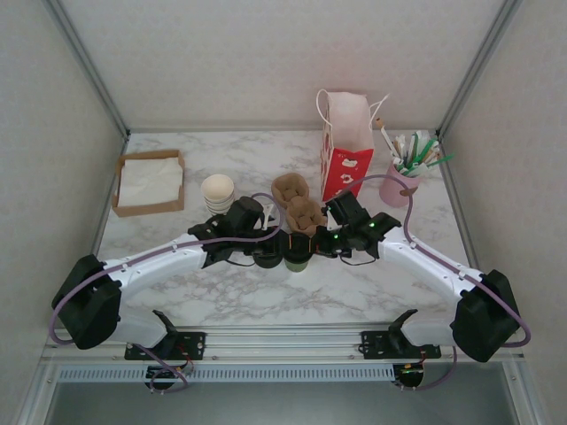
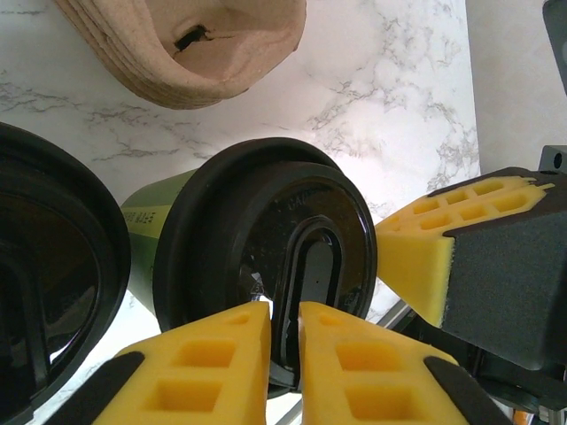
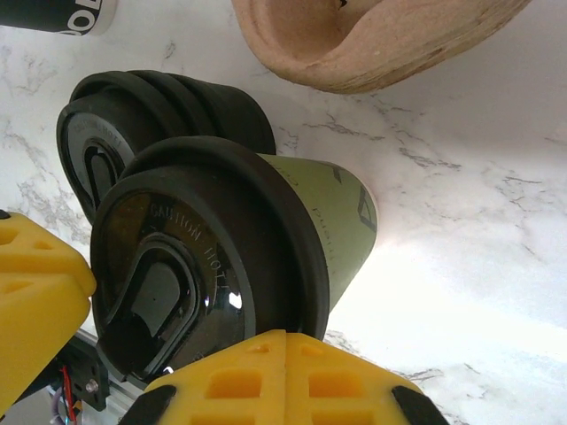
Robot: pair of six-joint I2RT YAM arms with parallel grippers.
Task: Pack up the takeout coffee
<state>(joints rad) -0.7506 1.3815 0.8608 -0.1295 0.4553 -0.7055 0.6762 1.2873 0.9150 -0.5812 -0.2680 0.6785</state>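
Found takeout coffee [image 1: 298, 251] lidded, standing just on near side of pulp carrier [image 1: 298, 205], not yet seated in it or in bag [image 1: 345, 150] beyond it; noted left gripper [image 2: 284, 323] at lid with jaws at a slit, right gripper [image 3: 285, 350] with jaws pressed together.

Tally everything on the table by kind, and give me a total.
Lidded coffee cup: 1
Stack of spare lids: 1
Stack of lidless cups: 1
Stack of cardboard cup carriers: 1
Paper bag: 1
Tray of napkins: 1
Pink pot of sticks: 1
Total: 7
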